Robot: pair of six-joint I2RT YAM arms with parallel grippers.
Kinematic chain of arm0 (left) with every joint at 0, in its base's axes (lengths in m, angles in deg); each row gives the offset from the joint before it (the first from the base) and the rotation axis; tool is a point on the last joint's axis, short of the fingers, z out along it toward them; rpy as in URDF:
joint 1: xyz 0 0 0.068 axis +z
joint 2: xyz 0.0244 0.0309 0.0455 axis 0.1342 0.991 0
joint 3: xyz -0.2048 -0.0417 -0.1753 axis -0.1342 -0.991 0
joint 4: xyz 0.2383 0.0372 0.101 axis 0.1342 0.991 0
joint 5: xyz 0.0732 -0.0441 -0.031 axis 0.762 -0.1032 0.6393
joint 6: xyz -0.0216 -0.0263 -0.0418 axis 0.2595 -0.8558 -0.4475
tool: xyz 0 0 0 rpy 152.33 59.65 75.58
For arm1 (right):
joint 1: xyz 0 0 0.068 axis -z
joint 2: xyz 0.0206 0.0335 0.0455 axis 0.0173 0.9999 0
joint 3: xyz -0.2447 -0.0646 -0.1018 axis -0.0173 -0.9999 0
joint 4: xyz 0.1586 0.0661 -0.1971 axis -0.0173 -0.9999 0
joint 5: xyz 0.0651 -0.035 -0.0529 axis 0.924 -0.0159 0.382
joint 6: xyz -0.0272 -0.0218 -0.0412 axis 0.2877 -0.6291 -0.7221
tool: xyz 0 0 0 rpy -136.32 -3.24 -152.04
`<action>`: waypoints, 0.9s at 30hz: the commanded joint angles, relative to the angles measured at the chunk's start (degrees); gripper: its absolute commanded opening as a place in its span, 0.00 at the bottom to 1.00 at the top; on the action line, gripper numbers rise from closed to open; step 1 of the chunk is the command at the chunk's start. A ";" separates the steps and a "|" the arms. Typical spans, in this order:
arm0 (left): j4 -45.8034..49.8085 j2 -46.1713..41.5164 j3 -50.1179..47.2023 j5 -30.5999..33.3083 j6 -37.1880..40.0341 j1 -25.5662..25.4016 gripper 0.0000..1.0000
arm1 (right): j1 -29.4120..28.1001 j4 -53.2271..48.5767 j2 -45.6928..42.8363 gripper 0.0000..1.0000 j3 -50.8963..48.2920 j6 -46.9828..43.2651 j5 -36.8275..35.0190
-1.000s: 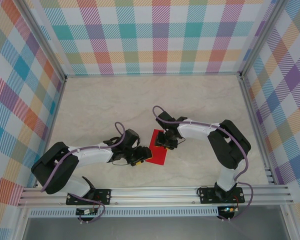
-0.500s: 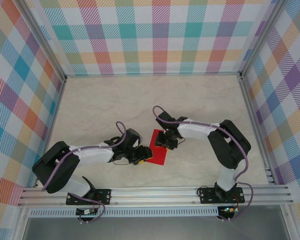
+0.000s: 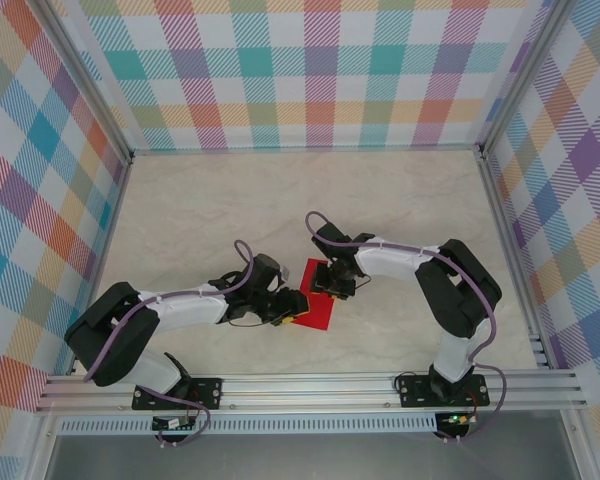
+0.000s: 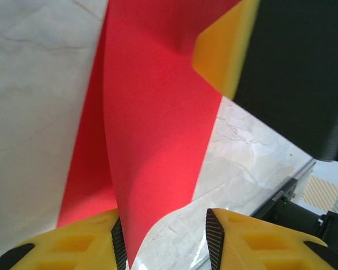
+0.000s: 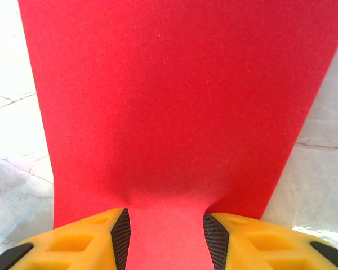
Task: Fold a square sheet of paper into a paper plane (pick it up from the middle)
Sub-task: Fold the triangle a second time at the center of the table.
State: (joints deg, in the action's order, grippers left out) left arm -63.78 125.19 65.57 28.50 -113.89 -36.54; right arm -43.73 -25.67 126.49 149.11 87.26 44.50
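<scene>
A bright red square sheet of paper (image 3: pixel 317 311) lies on a pale marble-patterned table (image 3: pixel 230 210), near the front edge and between the two arms. From above, the left gripper (image 3: pixel 292 305) meets the sheet's left edge. The right gripper (image 3: pixel 330 287) sits over the sheet's upper right part, so the two grippers are close together across the paper. In the left wrist view, the near part of the sheet (image 4: pixel 158 140) is lifted off the table and bowed upward. Its raised edge runs down into the gap of the left gripper (image 4: pixel 163 243). The paper lies against the pad of the finger on the left of the picture, with bare table showing between it and the other finger, so these fingers stand partly apart and are not clamped. A yellow finger (image 4: pixel 225 50) of the right gripper presses on the far part of the sheet. In the right wrist view, the sheet (image 5: pixel 180 101) spreads flat ahead, and its near part fills the gap of the right gripper (image 5: pixel 164 237). The paper shows a faint pucker at the fingertips. These fingers stand moderately apart, and whether they pinch the paper cannot be told.
</scene>
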 commanded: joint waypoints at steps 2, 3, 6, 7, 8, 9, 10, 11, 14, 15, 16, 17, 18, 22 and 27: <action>-4.16 0.96 2.01 -1.94 -0.39 -1.02 0.41 | 0.20 2.02 6.00 0.44 -2.41 -0.28 -2.16; -4.45 1.12 2.13 -2.03 -0.53 -1.09 0.41 | 0.20 2.19 5.97 0.44 -2.41 -0.43 -1.84; -5.21 1.85 2.72 -2.13 -0.70 -1.06 0.41 | 0.53 3.30 6.08 0.43 -2.41 -1.56 0.75; -5.28 2.18 3.03 -2.13 -0.63 -1.02 0.41 | 0.85 3.62 5.92 0.43 -2.49 -1.91 1.69; -5.50 2.54 3.28 -2.13 -0.62 -1.02 0.41 | 1.11 4.21 5.71 0.43 -2.58 -2.28 2.81; -5.64 2.88 3.58 -2.17 -0.71 -1.02 0.41 | 1.48 4.69 5.47 0.43 -2.73 -2.47 3.87; -6.01 3.29 3.77 -2.00 -0.83 -1.02 0.41 | 2.01 5.15 5.12 0.42 -3.01 -2.64 4.83; -6.39 3.73 3.98 -2.22 -0.89 -1.03 0.41 | 2.45 5.85 4.72 0.42 -3.40 -2.80 6.08; -6.92 4.75 4.92 -2.35 -0.80 -1.04 0.42 | 4.07 7.32 3.95 0.42 -4.23 -3.30 9.46; -7.21 4.95 5.14 -2.34 -0.80 -1.05 0.43 | 4.47 7.67 3.91 0.42 -4.38 -3.50 10.75; -7.41 5.22 5.37 -2.31 -0.80 -1.05 0.44 | 4.97 8.14 3.81 0.42 -4.50 -3.88 12.17; -7.58 5.52 5.70 -2.22 -0.65 -1.04 0.45 | 5.41 8.58 3.63 0.42 -4.80 -4.12 13.44; -7.59 5.79 5.91 -2.18 -0.55 -1.06 0.45 | 5.81 9.06 3.35 0.42 -5.07 -4.23 14.49; -7.68 7.31 6.35 -1.83 -0.17 -1.02 0.46 | 8.06 11.31 0.42 0.42 -6.56 -4.32 17.91; -8.11 9.10 6.28 -1.48 -0.10 -1.02 0.42 | 10.62 12.84 -3.68 0.44 -7.46 -4.60 21.17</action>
State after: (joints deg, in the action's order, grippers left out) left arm -70.86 133.32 70.92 26.99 -114.24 -36.56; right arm -34.40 -15.72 124.83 142.66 84.05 64.50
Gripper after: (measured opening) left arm 0.428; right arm 0.440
